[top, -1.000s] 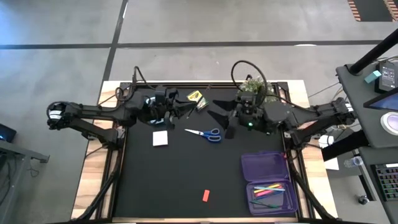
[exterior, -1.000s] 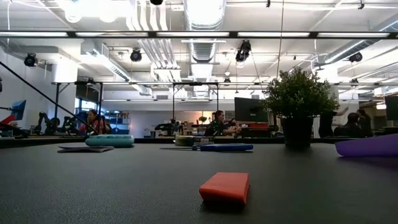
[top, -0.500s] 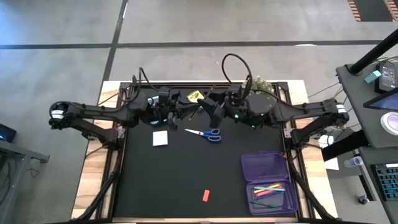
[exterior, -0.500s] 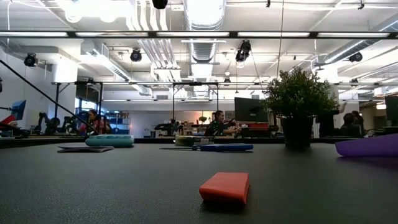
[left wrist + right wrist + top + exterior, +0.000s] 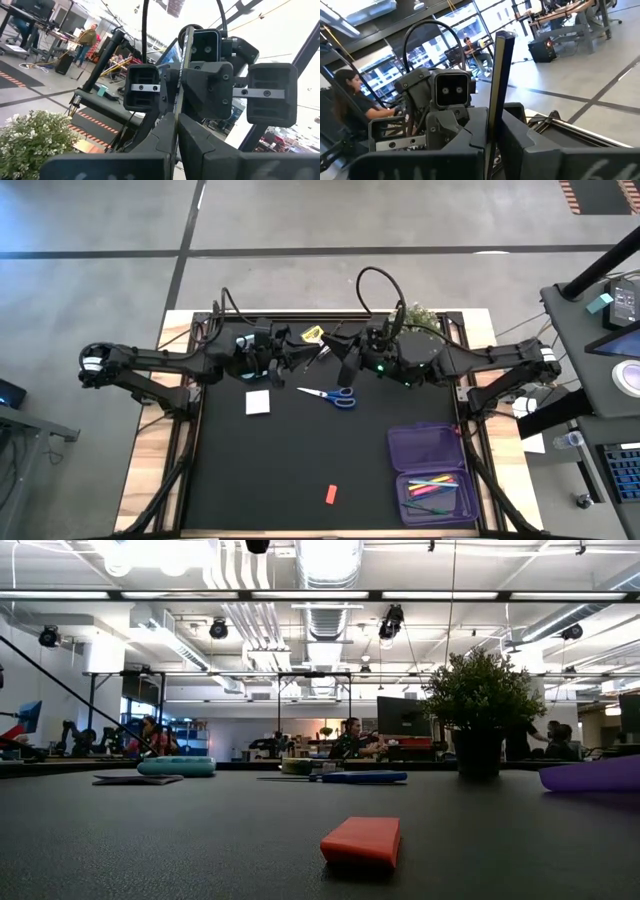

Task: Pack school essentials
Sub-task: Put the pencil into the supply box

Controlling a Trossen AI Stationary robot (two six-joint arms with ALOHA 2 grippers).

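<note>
A long thin ruler-like strip point(image 5: 313, 333) hangs in the air over the table's far middle, between my two grippers. My left gripper point(image 5: 300, 350) reaches in from the left and is shut on the strip. My right gripper point(image 5: 335, 346) faces it from the right and is shut on the same strip. Each wrist view shows the long thin strip point(image 5: 182, 85) point(image 5: 496, 90), with the other arm behind it. Blue-handled scissors point(image 5: 328, 394), a white note pad point(image 5: 258, 402) and an orange eraser point(image 5: 330, 494) point(image 5: 362, 840) lie flat on the black table. My left gripper pinches the strip's flat faces point(image 5: 180, 107) between its two fingers, coming in about level from the table's left. The strip stands on edge, clear of the table. My right gripper pinches the strip's flat faces point(image 5: 493, 120) between its two fingers, about level from the table's right. The strip rises past the fingertips.
An open purple case point(image 5: 430, 475) with coloured pens point(image 5: 432, 485) inside lies at the near right. A potted plant point(image 5: 412, 315) point(image 5: 480, 700) stands at the far right, behind my right arm. People sit at desks beyond the table.
My right gripper has moved toward the table's left and far edge, up to the thin strip in my left gripper, and its spread fingers have shut on the strip. My left gripper and the strip have kept still.
</note>
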